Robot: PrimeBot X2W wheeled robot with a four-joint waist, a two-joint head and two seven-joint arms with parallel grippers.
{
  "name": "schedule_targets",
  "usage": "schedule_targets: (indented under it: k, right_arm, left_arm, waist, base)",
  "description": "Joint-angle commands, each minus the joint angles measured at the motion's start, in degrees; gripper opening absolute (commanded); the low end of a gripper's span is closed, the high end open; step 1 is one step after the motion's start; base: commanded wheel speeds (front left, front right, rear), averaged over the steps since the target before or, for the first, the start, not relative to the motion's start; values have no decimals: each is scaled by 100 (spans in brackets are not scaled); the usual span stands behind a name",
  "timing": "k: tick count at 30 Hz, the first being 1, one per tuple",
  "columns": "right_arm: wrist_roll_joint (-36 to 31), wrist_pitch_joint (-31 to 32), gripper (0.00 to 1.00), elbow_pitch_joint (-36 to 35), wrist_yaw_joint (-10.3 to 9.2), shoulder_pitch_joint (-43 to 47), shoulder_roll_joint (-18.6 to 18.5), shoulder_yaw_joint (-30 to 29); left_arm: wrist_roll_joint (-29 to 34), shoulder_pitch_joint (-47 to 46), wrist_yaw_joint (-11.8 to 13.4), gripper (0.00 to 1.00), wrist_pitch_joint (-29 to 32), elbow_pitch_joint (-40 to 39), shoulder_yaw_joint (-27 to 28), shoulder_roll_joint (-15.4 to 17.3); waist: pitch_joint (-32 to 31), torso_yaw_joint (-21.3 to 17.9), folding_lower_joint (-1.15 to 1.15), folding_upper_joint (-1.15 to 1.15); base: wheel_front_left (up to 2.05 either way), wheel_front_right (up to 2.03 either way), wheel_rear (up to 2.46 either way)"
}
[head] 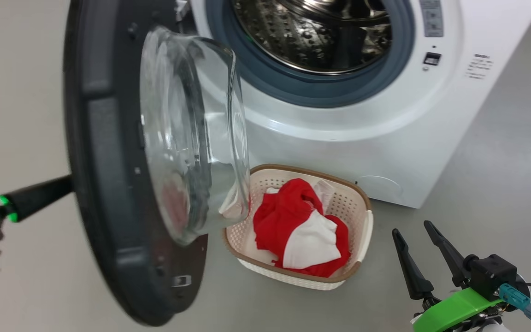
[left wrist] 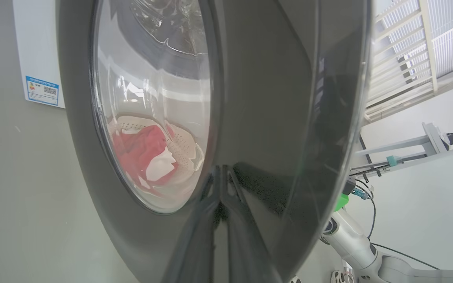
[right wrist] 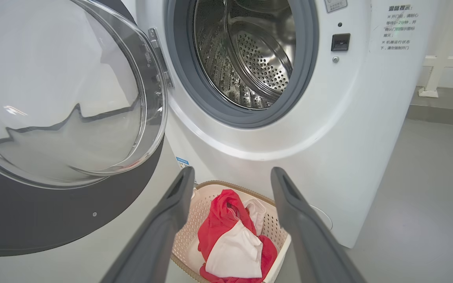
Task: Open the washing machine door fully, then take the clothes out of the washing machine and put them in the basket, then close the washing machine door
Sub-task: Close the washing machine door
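The washing machine door (head: 109, 184) stands swung out on the left, its glass bowl (head: 191, 138) crowding the left side of the basket (head: 368, 228). From the right, the way into the drum (head: 321, 32) is unblocked, and bare floor (head: 491, 184) lies right of the basket, beside the right tool (head: 410, 227).

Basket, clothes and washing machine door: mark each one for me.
basket (head: 346, 205), head view, perforated right wall.
clothes (head: 279, 216), head view, red cloth.
washing machine door (head: 104, 138), head view, wide black rim.
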Motion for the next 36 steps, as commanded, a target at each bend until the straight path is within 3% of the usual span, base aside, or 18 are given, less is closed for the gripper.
schedule_targets:
  k: [1,9,19,36]
  right_arm:
    - [-42,-36,100,-158,36,-101,-9,79]
    - [-64,-36,100,-192,36,-122,16,45]
    - [-70,-36,100,-242,36,-207,118,-28]
    - [-66,-36,100,-323,36,-408,294,-29]
  left_arm:
    - [-45,-109,-41,0,-44,-355,134,126]
    - [83,-236,-41,0,-349,-665,-153,-139]
    - [413,-530,-41,0,-1174,-697,-607,-512]
    - [824,-1580,-41,0,-2668,243,-1297,-535]
  waist:
    - [-4,-237,0,0]
    - [35,-683,0,0]
    - [160,-1392,0,0]
    - [574,-2439,0,0]
  base:
    - [0,0,0]
    - [0,0,0]
    - [0,0,0]
    - [0,0,0]
